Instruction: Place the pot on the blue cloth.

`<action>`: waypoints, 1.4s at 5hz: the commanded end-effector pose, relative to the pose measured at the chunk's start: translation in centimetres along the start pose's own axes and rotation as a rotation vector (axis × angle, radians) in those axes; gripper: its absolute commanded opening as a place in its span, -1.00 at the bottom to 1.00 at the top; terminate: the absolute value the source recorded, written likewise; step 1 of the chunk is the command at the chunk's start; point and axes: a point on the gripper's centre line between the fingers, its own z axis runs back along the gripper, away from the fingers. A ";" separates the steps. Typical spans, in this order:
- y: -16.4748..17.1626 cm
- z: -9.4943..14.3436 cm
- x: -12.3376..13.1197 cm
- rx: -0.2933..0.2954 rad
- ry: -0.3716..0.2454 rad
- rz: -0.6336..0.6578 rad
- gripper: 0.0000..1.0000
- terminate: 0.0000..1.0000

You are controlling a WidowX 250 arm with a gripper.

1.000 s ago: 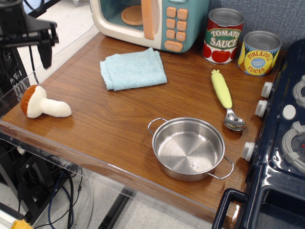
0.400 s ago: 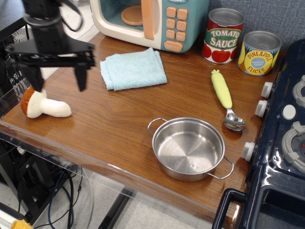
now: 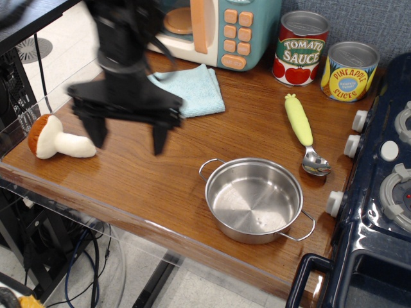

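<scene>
Fingers [image 3: 159,138] hang spread wide and empty on your gripper [image 3: 127,131], blurred above bare wood left of the pot [image 3: 254,199]. You can read "TOMATO SAUCE" on one tin can [image 3: 302,49] and "PINEAPPLE SLICES" on the yellow can [image 3: 349,71] at the far right. Your pot, shallow polished steel with thin wire loop handles, sits near the front edge. Your blue cloth [image 3: 199,90], folded terry, lies just left of centre, partly hidden behind the arm. You also have a plush mushroom [image 3: 54,137] at the left edge.
</scene>
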 end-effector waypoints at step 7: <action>-8.0 -5.1 -3.4 -0.190 0.081 -0.007 -1.00 -1.00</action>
